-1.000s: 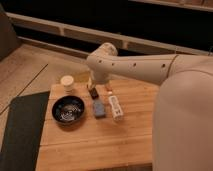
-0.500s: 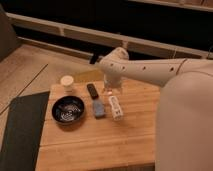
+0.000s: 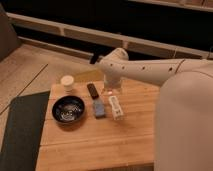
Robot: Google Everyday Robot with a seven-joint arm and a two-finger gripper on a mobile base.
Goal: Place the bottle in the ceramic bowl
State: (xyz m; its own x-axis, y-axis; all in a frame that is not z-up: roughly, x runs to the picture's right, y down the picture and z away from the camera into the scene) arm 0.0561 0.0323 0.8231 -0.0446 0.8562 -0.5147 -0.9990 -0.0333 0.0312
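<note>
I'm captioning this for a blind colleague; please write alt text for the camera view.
A white robot arm reaches down over a wooden table, its pincer over the far end of a small white bottle lying there. Beside the bottle lie a blue-grey block, then an empty black ceramic bowl; a cream jar and a dark oblong object sit farther back.

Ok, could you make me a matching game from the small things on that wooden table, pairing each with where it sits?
Things:
1. small white oblong bottle
2. round glossy black ceramic bowl
3. short cream round jar
4. flat blue-grey block

Places:
A. farthest back, behind the bowl
B. between the bowl and the bottle
C. directly in front of the robot's gripper, which hangs well above the wood
D. in front of the jar, beside the block

Pairs: 1-C, 2-D, 3-A, 4-B
</note>
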